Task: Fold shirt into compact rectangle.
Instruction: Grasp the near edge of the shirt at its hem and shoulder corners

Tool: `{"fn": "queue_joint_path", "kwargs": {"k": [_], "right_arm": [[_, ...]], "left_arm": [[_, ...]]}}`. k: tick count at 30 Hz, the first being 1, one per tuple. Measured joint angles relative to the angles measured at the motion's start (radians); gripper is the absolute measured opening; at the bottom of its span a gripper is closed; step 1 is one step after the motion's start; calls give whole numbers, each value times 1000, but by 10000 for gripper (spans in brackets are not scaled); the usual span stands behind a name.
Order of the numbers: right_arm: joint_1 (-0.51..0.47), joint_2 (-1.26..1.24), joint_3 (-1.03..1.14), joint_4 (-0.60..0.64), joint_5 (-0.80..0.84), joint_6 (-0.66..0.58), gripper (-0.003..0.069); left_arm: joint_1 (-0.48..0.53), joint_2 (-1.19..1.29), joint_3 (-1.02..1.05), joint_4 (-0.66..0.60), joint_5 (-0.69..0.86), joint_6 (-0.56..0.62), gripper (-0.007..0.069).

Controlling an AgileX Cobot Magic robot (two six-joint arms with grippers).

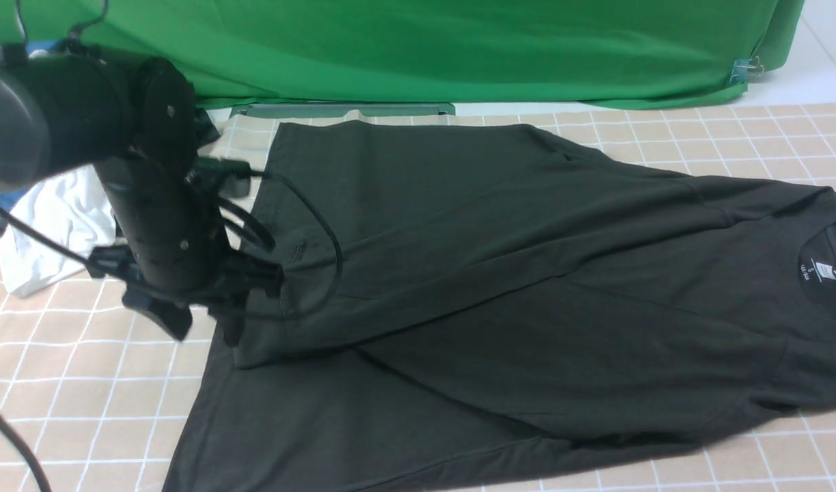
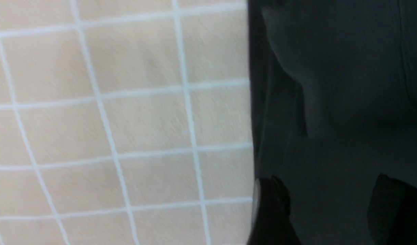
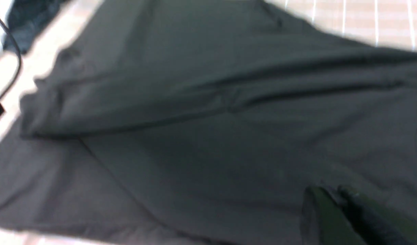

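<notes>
Front view with both wrist views. The shirt (image 1: pixel 527 273) lies spread on the checked surface (image 1: pixel 83 396), hem toward the left and collar toward the right, with the white neck label (image 1: pixel 817 270) showing inside the collar. Its far side is folded over toward the near side, and the folded edge runs diagonally across the body. The near hem corner runs out of the front view at the bottom.

The left arm (image 1: pixel 158 232) hangs over the hem edge. The left fingers (image 2: pixel 273 211) stand wide apart with nothing between them, just above the shirt's edge (image 2: pixel 331 102), beside bare surface (image 2: pixel 109 119).

The right fingers (image 3: pixel 317 217) stand narrow, almost together, over the shirt (image 3: pixel 195 136). The blur hides whether they pinch any cloth.

A white garment (image 1: pixel 56 232) lies behind the left arm, and a green backdrop (image 1: pixel 459 48) closes the far side.
</notes>
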Motion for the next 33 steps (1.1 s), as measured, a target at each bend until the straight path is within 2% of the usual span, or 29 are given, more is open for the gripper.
{"fn": "queue_joint_path", "kwargs": {"k": [5,10,17,22,28,33], "right_arm": [[0,77,-3,1,50,0,90],[0,101,-3,1,51,-1,90],[0,103,-3,1,35,-19,90],[0,103,-3,1,17,-23,90],[0,103,-3,1,15,-23,91],[0,103,-3,1,15,-23,91]], "left_arm": [[-79,-73,141,-38,-11,-12,288],[-91,-128,279,-35,-27,-38,287],[-92,-190,444,9,-151,-157,295],[-92,-193,485,14,-262,-178,362],[-92,-197,520,98,-324,-321,485],[-92,-210,560,82,-378,-342,504]]}}
